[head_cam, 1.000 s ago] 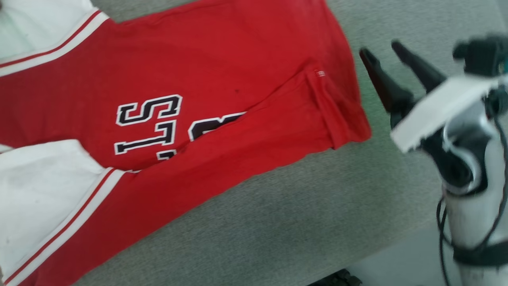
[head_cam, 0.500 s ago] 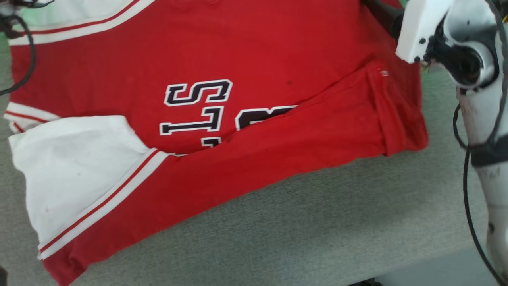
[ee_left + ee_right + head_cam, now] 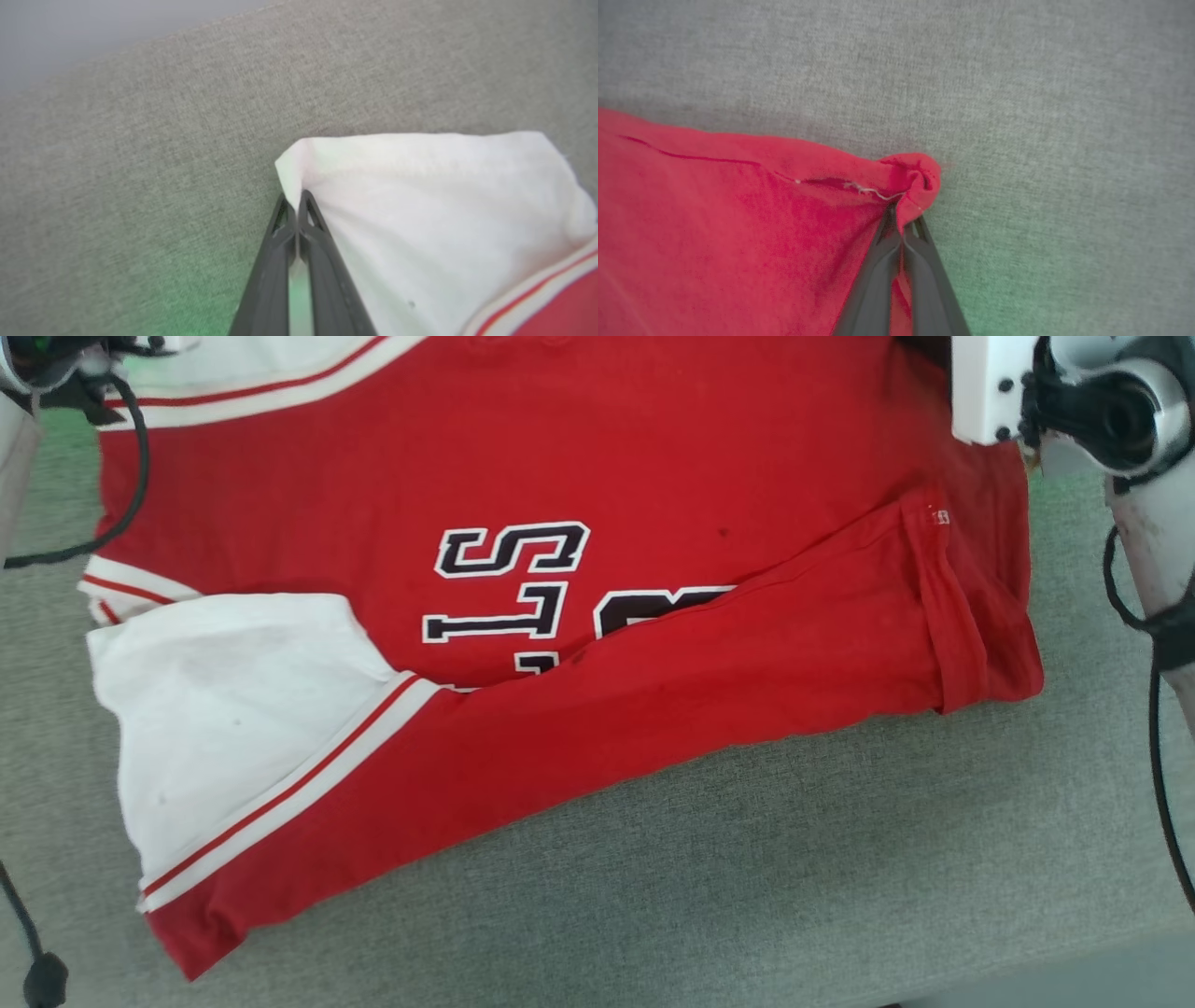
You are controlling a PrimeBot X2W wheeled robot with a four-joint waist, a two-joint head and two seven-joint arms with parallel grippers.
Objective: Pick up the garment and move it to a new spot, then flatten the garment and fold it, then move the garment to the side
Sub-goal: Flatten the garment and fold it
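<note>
The garment (image 3: 579, 476), red with white sleeves and black lettering, lies spread on the grey surface, its near side folded over the print. In the left wrist view my left gripper (image 3: 293, 201) is shut on the corner of a white sleeve (image 3: 420, 196). My right gripper (image 3: 901, 217) is shut on a bunched red hem corner (image 3: 910, 179) in the right wrist view. In the head view the right wrist sits at the garment's far right corner and the left wrist at its far left; both sets of fingertips are hidden there.
Grey woven fabric surface (image 3: 794, 877) stretches around the garment. Its near edge runs along the lower right, with pale floor (image 3: 1074, 980) beyond. Black cables (image 3: 131, 476) hang from the left arm and along the right forearm (image 3: 1153, 579).
The head camera has shifted, so the garment sits more centred now. The right gripper, open beside the garment a second ago, has gone to its far right corner and shut on the hem.
</note>
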